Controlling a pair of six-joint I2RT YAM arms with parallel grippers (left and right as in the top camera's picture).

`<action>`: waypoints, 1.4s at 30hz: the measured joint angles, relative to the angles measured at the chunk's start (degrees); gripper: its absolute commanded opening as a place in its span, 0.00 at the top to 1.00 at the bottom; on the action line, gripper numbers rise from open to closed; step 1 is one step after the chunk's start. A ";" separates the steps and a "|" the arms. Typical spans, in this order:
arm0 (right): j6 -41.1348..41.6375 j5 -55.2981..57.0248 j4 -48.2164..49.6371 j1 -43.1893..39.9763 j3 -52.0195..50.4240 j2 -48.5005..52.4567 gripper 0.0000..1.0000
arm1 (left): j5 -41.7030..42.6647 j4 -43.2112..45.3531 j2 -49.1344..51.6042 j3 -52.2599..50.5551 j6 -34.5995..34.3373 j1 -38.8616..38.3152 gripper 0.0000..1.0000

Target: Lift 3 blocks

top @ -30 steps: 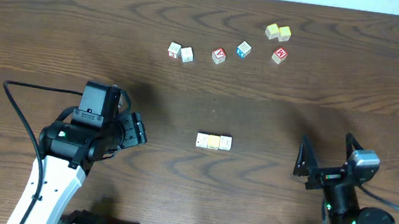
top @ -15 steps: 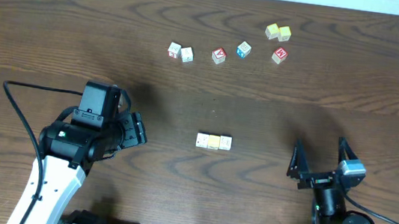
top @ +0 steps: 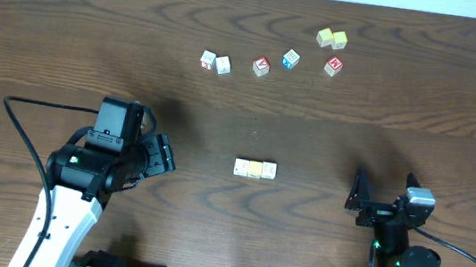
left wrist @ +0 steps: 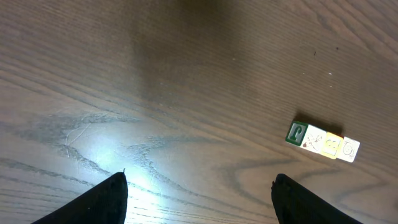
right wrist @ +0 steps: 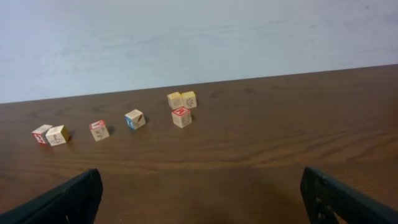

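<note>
Three small pale blocks [top: 255, 169] lie touching in a short row at the table's middle, a yellowish one between two whitish ones. In the left wrist view the blocks [left wrist: 323, 142] lie far right, the end one showing a green letter side. My left gripper [top: 166, 155] stands open well left of the row, facing it, nothing between its fingers [left wrist: 199, 186]. My right gripper [top: 384, 193] stands open well right of the row, near the front edge. The right wrist view shows the right gripper [right wrist: 200, 186] over bare wood; the row is out of that view.
Other cubes lie along the back: a whitish pair [top: 216, 62], a red-letter cube [top: 261, 66], a blue-faced cube [top: 290, 59], another red-letter cube [top: 334, 67] and a yellow-green pair [top: 330, 39]. A pale wall [right wrist: 199, 37] rises behind the table's far edge.
My right arm has drawn back toward the front edge and slightly left, its jaws still wide. The left arm and the blocks have not moved.
</note>
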 measured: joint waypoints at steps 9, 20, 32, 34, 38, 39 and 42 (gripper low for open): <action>0.00 0.33 -0.02 0.00 0.00 0.00 0.01 | 0.00 0.00 0.00 0.00 0.00 0.00 0.25; -0.02 0.33 -0.04 0.00 0.00 0.00 0.01 | 0.00 -3.37 0.00 0.00 0.00 0.00 0.25; 0.00 0.42 -0.09 0.00 0.00 0.00 0.01 | 0.48 4.17 -12.07 -4.37 13.70 2.12 0.25; 0.00 0.52 -0.09 0.00 0.00 0.00 0.01 | 0.72 6.69 -17.55 -7.74 17.14 4.00 0.25; -0.02 0.74 -0.13 0.00 0.00 0.00 0.01 | 1.14 10.21 -30.25 -14.69 21.49 7.98 0.25; -0.02 0.76 -0.09 0.00 0.00 0.00 0.01 | 1.16 10.58 -33.64 -16.20 22.36 8.68 0.25; -0.02 0.85 -0.09 0.00 0.00 0.00 0.01 | 1.22 12.79 -42.71 -20.41 25.16 9.60 0.25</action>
